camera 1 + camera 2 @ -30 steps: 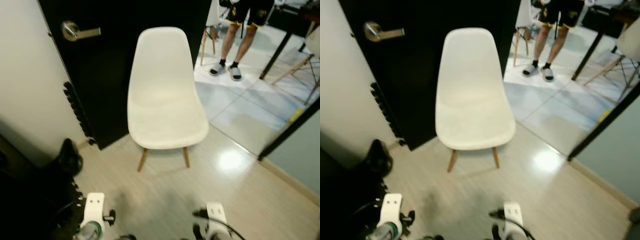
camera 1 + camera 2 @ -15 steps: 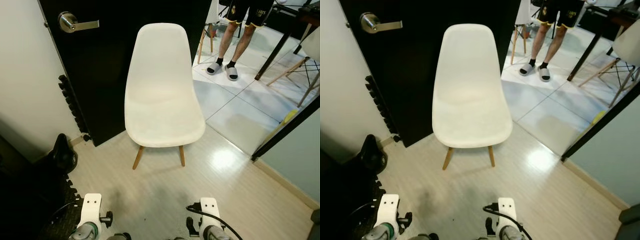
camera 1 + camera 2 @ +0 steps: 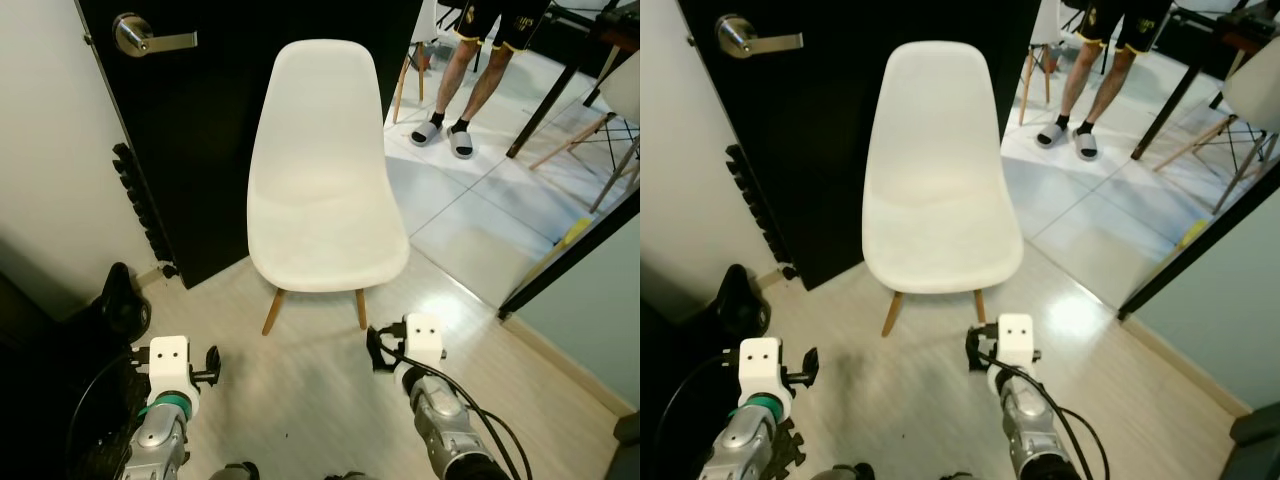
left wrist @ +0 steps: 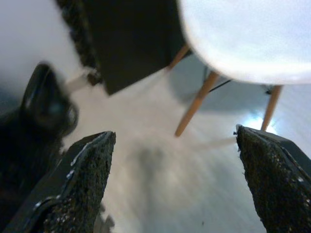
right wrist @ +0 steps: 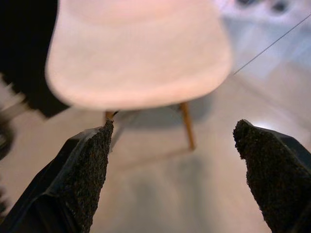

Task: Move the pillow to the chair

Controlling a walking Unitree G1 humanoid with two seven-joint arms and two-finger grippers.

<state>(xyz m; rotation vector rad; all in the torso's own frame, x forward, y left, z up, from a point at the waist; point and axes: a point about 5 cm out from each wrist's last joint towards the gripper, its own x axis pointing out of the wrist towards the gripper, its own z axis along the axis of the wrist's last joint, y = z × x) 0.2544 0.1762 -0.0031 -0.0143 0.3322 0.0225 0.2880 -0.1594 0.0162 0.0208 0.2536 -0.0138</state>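
Observation:
A white moulded chair (image 3: 325,190) on wooden legs stands straight ahead on the pale floor, its seat bare. My left arm (image 3: 165,375) and right arm (image 3: 422,345) reach up from the lower edge, just short of the chair's front legs. In the left wrist view my left gripper (image 4: 175,145) is open with nothing between its fingers (image 4: 82,179), and the chair seat (image 4: 243,39) lies ahead. My right gripper (image 5: 175,141) is open too, with nothing in it, and points at the seat's front edge (image 5: 141,48).
A black door (image 3: 210,120) with a silver lever handle (image 3: 150,38) stands behind the chair. Dark gear (image 3: 120,305) lies on the floor at my left. A person's legs in slippers (image 3: 445,130) stand on the tiles at the back right, near a dark frame (image 3: 570,255).
Both arms have risen from the bottom edge toward the chair. The camera has shifted slightly; the chair has stayed where it stood.

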